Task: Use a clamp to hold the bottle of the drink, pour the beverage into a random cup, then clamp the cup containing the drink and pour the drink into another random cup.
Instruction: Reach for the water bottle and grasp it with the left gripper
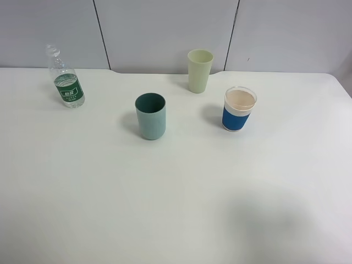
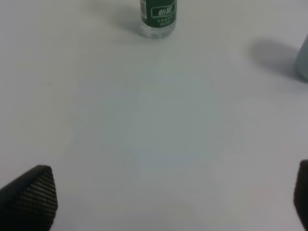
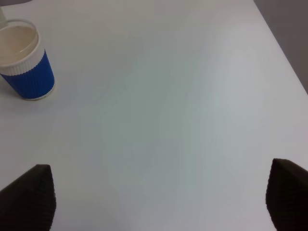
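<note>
White table (image 1: 176, 209), viewed from high up. Four vessels are carried directly on its surface, all upright and well apart from one another. A clear plastic bottle (image 1: 66, 82) with a green label is placed at the far left, near the rear edge. A teal cup (image 1: 150, 116) is set near the middle. A pale green cup (image 1: 199, 71) is stood behind it and to the right, close to the rear edge. A blue-sleeved paper cup (image 1: 239, 109) with a white rim is positioned farther right; its interior is shown as pale beige.
</note>
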`<state>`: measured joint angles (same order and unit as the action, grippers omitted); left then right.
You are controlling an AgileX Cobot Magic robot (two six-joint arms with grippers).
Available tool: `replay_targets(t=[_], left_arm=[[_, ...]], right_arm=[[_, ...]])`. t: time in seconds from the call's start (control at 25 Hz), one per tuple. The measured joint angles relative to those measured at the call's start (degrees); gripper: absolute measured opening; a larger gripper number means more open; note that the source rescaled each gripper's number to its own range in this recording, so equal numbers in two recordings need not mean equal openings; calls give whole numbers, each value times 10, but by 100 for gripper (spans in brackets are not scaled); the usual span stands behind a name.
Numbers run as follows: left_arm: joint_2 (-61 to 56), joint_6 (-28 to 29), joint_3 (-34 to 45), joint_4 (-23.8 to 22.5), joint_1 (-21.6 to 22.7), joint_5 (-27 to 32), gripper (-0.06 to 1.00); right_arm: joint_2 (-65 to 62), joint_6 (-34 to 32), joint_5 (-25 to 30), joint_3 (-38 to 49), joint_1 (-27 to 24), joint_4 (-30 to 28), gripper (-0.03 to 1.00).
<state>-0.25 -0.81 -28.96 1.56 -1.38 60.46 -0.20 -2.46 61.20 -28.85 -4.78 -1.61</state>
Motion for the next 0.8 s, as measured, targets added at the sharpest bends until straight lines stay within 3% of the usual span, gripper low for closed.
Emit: replay_targets(t=[0.8], left_arm=[[0,0,0,0,0,0,100]], right_arm=[[0,0,0,0,0,0,71]])
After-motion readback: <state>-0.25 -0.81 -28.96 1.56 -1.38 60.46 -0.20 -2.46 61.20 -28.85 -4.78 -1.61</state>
